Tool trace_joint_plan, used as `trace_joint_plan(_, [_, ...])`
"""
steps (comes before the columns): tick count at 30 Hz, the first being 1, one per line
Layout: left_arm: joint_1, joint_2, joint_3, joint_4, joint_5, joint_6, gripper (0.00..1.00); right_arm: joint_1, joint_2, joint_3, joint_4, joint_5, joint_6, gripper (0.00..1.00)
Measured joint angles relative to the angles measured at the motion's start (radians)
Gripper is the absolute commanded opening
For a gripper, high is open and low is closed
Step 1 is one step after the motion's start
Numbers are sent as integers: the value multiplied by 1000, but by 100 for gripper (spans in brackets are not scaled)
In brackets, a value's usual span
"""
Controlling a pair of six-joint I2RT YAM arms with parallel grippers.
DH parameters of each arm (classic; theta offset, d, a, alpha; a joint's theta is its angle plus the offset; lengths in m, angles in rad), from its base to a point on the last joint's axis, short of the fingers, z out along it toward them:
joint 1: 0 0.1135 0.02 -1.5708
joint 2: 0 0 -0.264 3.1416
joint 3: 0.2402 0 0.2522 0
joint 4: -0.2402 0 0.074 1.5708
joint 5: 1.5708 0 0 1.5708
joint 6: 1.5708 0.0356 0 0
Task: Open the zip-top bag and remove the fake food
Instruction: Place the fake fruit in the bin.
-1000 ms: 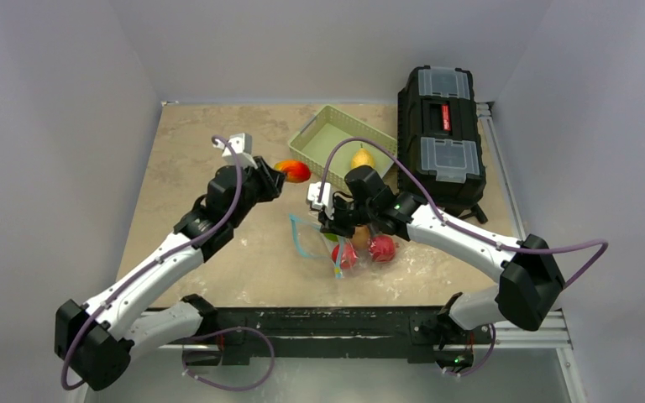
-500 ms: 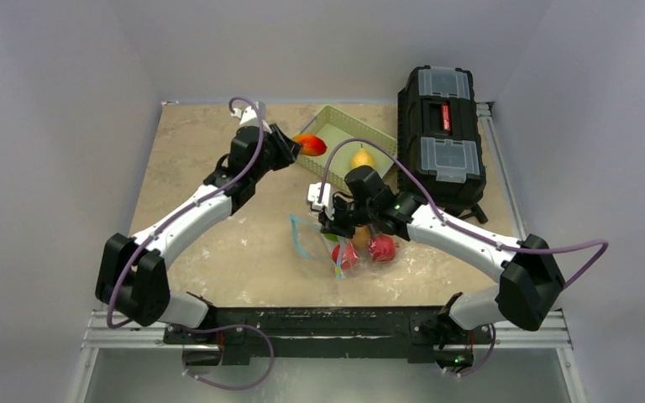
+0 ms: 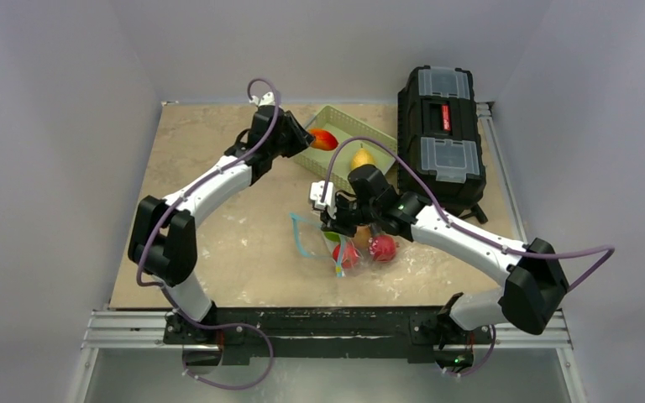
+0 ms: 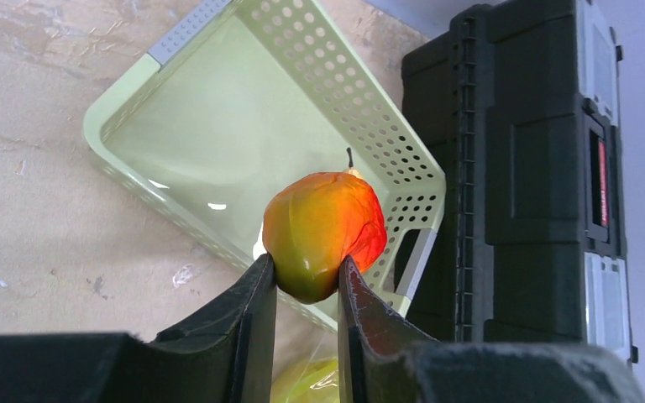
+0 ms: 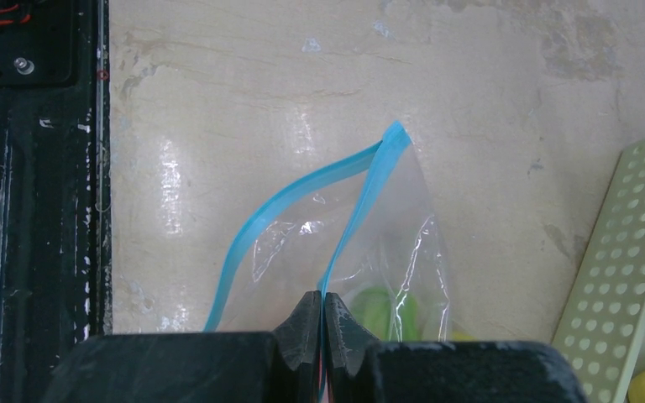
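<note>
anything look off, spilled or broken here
Nothing stands out. The left gripper holds a red-orange fruit above the green basket, the right gripper pinches one lip of the open zip-top bag, and the red fruits lie inside it. The tabletop is merely scuffed.

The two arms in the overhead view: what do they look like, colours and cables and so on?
Both the left arm and right arm have white segments joined by chunky black joints, with a purple cable looping along each. The left gripper and right gripper are black, each with two tapering fingers.
</note>
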Motion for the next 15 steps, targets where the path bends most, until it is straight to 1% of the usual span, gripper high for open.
trace_joint_plan(6, [1,64,51,-47,5,-13,1,-1,0,0,0,0,-1,0])
trace_joint_plan(9, [2,91,74,-51,19,-21,6,-1,0,0,0,0,-2,0])
trace_joint_plan(15, [3,134,108,-63,37,-29,17,-2,0,0,0,0,-3,0])
